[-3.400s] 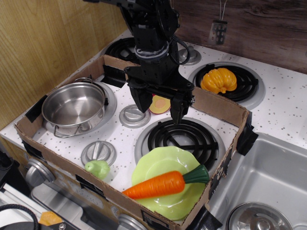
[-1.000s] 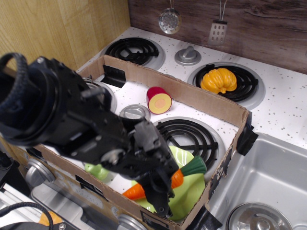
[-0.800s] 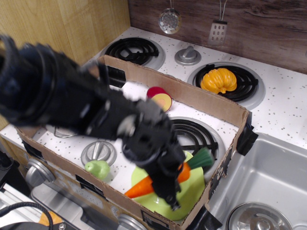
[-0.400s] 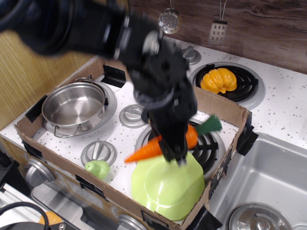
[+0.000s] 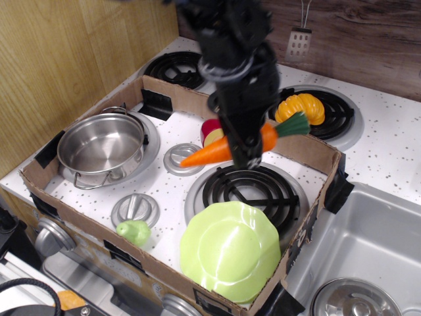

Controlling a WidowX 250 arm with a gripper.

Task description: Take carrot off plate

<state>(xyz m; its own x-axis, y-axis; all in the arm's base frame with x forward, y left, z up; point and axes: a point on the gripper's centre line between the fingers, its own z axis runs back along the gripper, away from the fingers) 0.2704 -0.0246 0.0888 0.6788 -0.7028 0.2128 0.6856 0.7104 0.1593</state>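
My gripper is shut on the carrot and holds it in the air above the front right burner, near the box's back wall. The carrot lies roughly level, its orange tip to the left and its green top to the right. The lime-green plate sits empty at the front right of the cardboard box, well below and in front of the carrot.
A steel pot stands at the box's left. A small green pear lies at the front. A red-and-yellow toy piece sits behind the carrot. A yellow pumpkin rests on the back right burner. A sink is at right.
The gripper came down onto the plate, closed on the carrot and lifted it up and back. The plate is now empty.
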